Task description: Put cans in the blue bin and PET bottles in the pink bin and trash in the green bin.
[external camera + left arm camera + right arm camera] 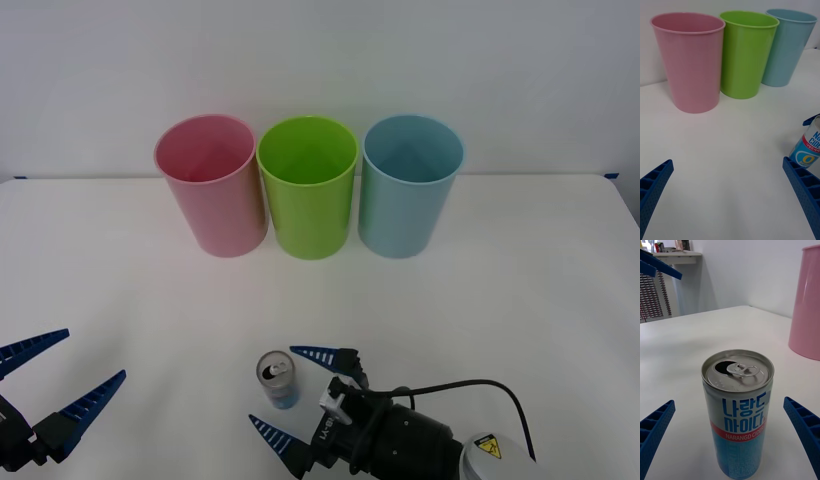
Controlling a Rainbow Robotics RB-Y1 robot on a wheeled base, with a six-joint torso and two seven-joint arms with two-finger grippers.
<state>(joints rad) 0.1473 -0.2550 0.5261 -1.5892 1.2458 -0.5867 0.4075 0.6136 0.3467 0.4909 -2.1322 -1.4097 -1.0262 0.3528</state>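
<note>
Front view: the slim drink can (277,379) is standing upright on the smooth white tabletop (480,290), near the front edge, its silver top showing an open pull-tab hole. The right gripper (298,396) is reaching in low with its blue ribbed fingers spread wide on either side of the can, not touching it. The left gripper (62,372) is hovering at the near left corner, its tapered blue fingers also parted and holding nothing. Well behind the can, three tall round plastic cup-shaped bins are standing in a row almost touching: the pink bin (212,185) on the left, the lime green bin (309,186) in the middle, the light blue bin (408,186) on the right. Each is tapering slightly toward its base.
</note>
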